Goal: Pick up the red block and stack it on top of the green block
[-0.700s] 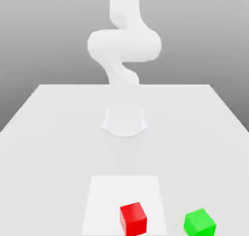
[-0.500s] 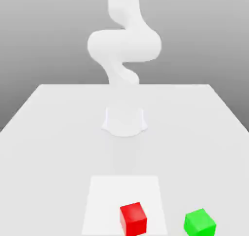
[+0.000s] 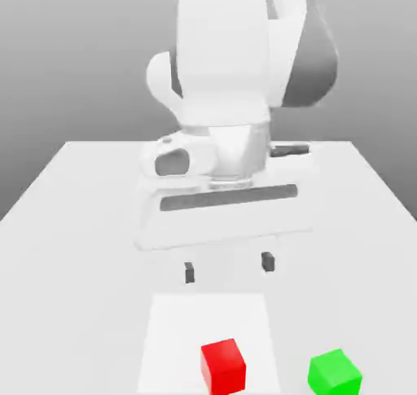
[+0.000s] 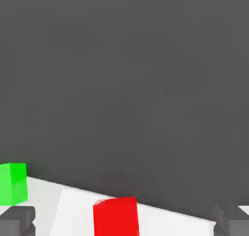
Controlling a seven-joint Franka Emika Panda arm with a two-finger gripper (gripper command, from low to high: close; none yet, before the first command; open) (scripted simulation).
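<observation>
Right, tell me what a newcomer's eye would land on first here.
Probably the red block, vivid on the white square near the bottom of the exterior view. Next, the bright green block, off that square toward the exterior view's right. Then the big white arm in the upper middle, its gripper hanging open above the table.

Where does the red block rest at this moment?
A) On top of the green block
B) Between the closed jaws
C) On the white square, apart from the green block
C: the red block sits on the white square, with a gap to the green block.
</observation>
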